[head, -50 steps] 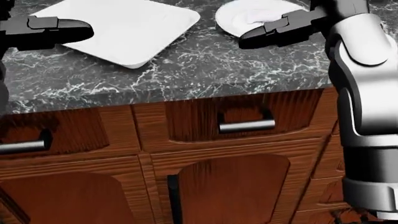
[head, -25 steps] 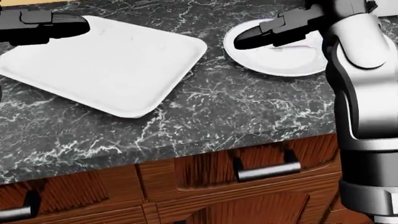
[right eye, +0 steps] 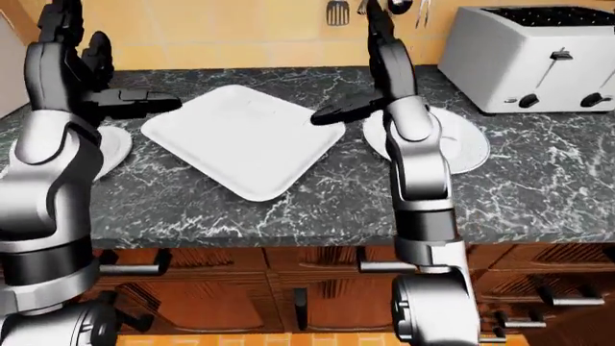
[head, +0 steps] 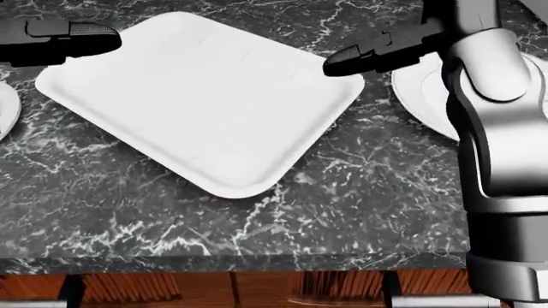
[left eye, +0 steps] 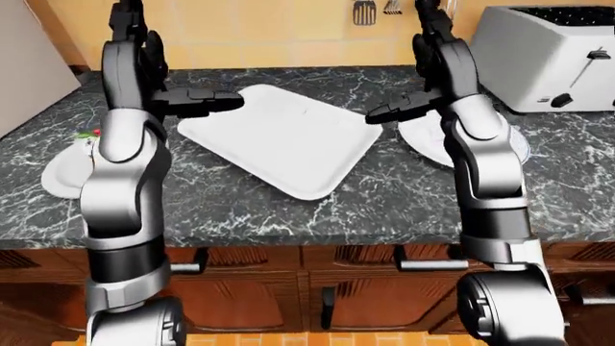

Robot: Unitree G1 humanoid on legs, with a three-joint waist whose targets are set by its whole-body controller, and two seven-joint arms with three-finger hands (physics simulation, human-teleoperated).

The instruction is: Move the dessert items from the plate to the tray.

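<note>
View tilted up off cabinet doors | flat white square tray (head: 205, 96) now centred | black left hand (head: 60, 35), black right hand (head: 377, 54): fingers extended, empty | nothing transferred yet

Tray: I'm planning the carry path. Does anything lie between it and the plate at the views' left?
Nothing visible lies on the counter between that plate and the tray. Only the robot's own left hand hovers above the gap, open.
</note>
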